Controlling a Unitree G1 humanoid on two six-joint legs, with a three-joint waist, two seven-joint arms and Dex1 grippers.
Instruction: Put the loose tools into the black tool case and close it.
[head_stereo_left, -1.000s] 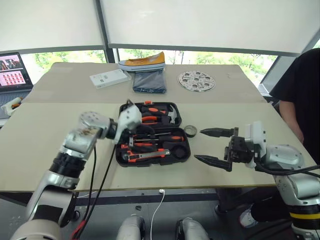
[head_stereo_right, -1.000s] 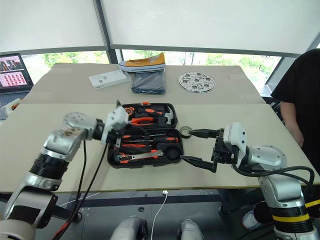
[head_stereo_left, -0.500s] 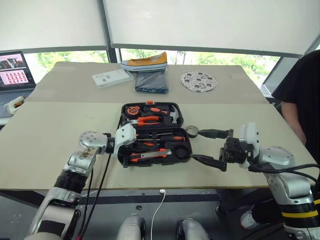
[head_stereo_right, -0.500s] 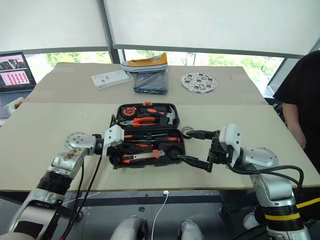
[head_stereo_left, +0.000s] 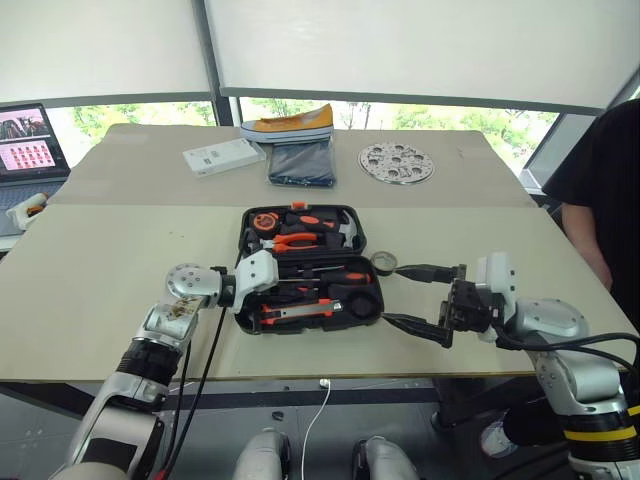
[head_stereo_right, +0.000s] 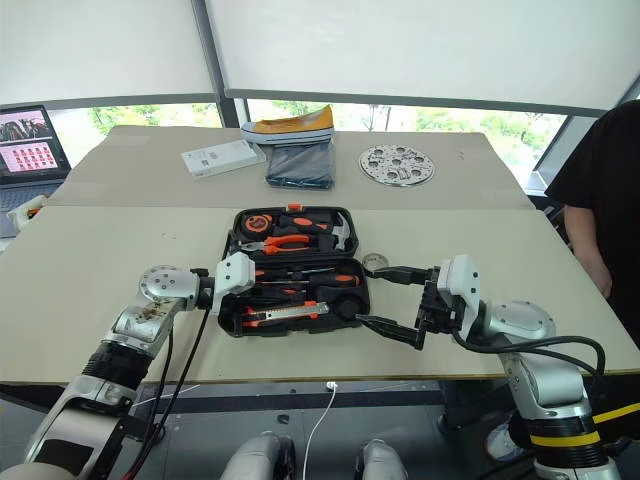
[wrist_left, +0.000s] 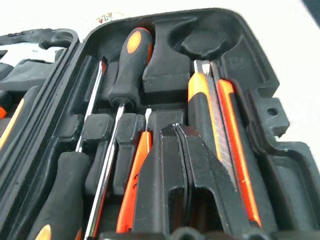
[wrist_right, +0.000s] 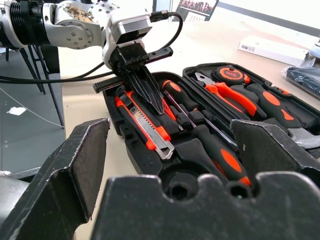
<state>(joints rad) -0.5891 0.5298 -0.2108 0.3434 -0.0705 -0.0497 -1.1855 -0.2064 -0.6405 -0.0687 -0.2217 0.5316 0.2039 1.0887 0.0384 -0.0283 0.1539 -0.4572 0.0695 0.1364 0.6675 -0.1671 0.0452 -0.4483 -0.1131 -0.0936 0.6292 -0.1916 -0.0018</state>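
Black tool case (head_stereo_left: 305, 268) open, screwdrivers (wrist_left: 127, 65), utility knife (wrist_left: 220, 130) slotted; left gripper (wrist_right: 148, 90) closed empty, right gripper (head_stereo_left: 425, 298) spread.

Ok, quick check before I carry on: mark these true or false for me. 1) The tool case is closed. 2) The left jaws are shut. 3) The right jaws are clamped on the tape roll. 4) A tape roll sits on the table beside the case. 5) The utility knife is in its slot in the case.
1) False. The black tool case lies open on the table.
2) True. The left gripper has its jaws shut, tips down among the tools in the case.
3) False. The right gripper has its jaws wide open and holds nothing.
4) True. The tape roll sits on the table at the case's right edge.
5) True. The utility knife lies in its slot.
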